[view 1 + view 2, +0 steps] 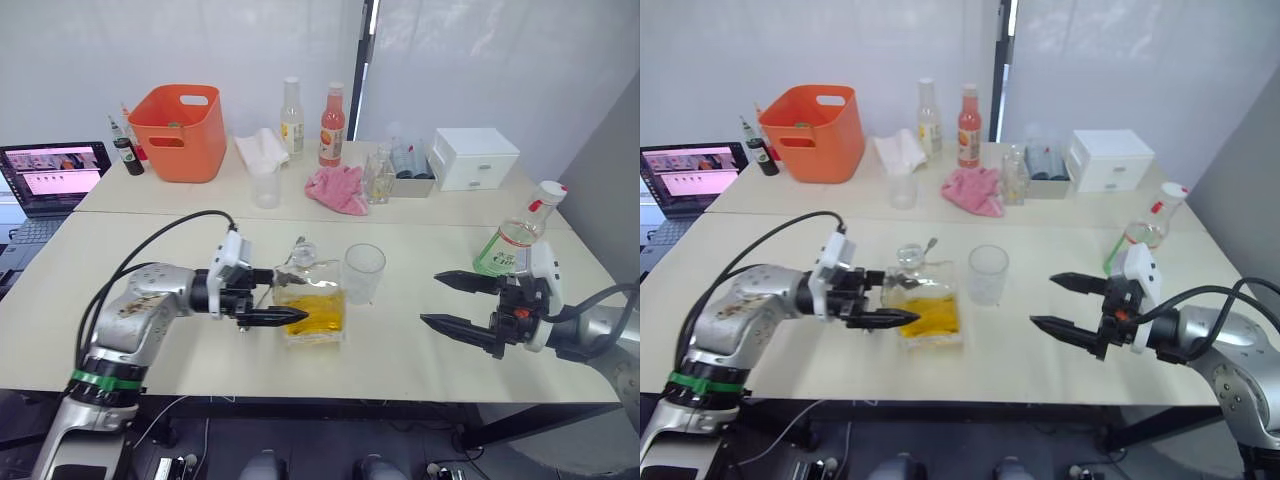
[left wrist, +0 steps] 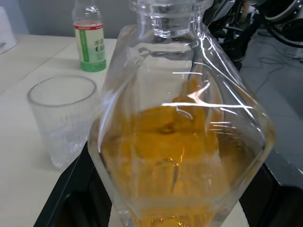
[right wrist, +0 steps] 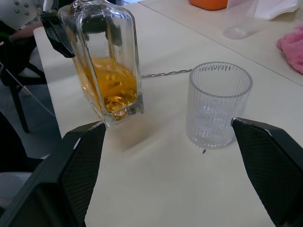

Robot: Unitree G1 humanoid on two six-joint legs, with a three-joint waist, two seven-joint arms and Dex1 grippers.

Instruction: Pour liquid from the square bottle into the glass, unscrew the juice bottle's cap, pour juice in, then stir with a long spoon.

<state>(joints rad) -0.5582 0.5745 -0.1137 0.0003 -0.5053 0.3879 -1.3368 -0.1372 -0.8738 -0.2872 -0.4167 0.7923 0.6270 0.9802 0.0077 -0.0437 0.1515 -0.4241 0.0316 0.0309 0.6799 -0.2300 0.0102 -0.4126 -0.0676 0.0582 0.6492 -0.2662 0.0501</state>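
I'm gripping the squat square glass bottle (image 1: 313, 305) of amber liquid with my left gripper (image 1: 272, 301).
It's held up off the table beside the clear ribbed glass (image 1: 363, 272); my right gripper (image 1: 452, 303) is hovering spread wide, near the green-labelled juice bottle (image 1: 515, 236).

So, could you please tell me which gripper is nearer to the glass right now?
The left. The left gripper is at the square bottle right beside the glass; the right gripper hangs open farther off on the glass's other side.

Bare tabletop (image 1: 400, 350) between glass (image 1: 363, 272) and right gripper (image 1: 452, 303); square bottle (image 1: 310, 300) just beside glass, blocking that side.
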